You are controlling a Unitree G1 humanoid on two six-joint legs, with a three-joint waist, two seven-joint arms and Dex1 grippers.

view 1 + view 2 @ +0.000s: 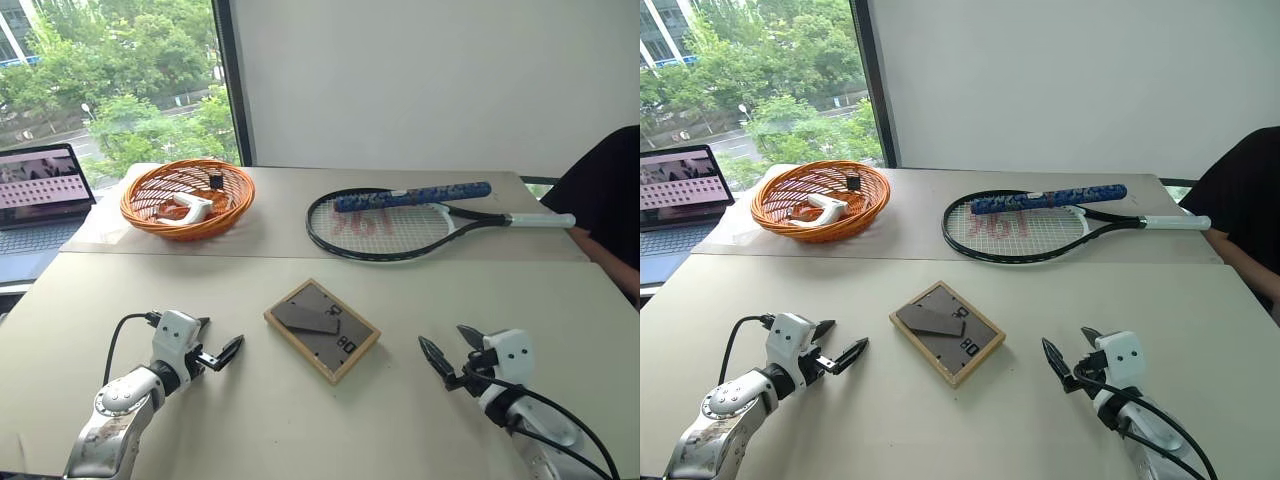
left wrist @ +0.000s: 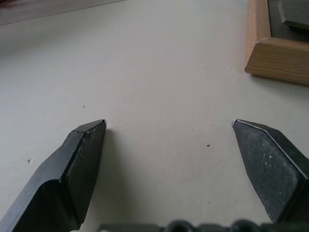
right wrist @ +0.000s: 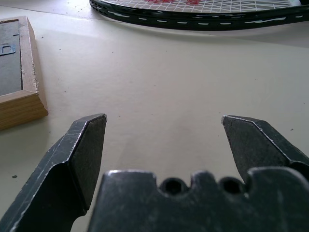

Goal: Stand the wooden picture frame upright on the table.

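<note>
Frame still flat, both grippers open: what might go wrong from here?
1. The wooden picture frame lies face down, flat on the table, so fingertips may slide it rather than lift an edge.
2. Its fold-out stand lies folded flat; stood up like that, it would likely topple.
3. The left gripper and right gripper could collide.

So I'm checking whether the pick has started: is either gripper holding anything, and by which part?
Nothing is held. The left gripper and right gripper are open, flanking the flat light-wood picture frame.
</note>
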